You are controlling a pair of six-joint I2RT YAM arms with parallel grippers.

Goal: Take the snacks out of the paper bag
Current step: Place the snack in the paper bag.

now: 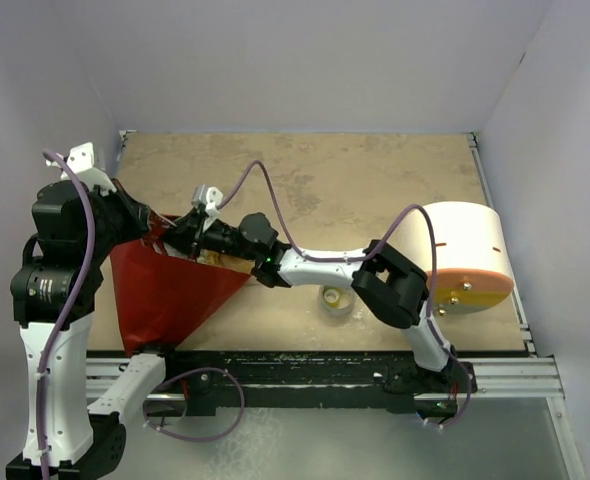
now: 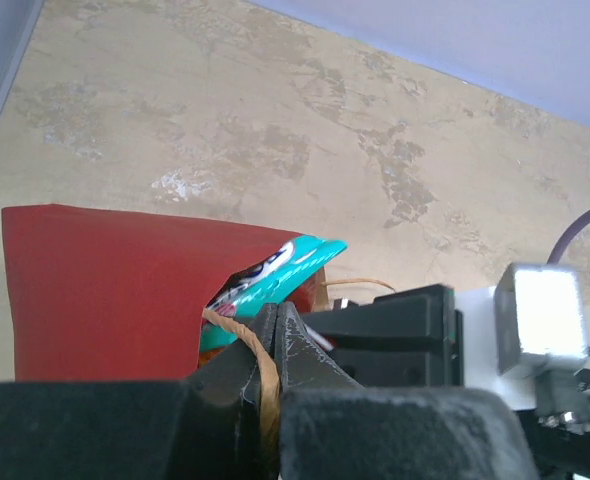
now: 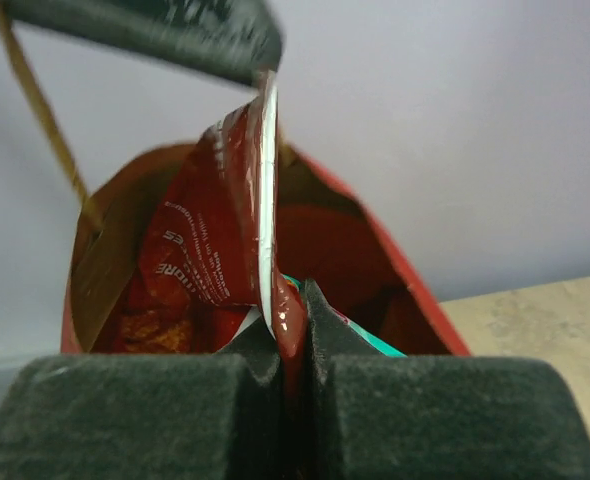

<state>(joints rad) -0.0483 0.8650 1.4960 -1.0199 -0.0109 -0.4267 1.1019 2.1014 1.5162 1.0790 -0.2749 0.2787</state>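
- Paper bag (image 1: 170, 290), red, is held up at 8 o'clock over the desk (image 1: 375, 190).
- Left gripper (image 2: 278, 318) is clamped tight on the bag's loop handle (image 2: 267, 380).
- Right gripper (image 3: 293, 335) is at the bag mouth, pinching a red packet (image 3: 210, 250).
- A teal packet (image 2: 280, 268) pokes out of the mouth.

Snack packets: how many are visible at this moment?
2. A red packet is clamped in the right gripper at the paper bag mouth; a teal packet pokes out next to it. Others may lie hidden inside.
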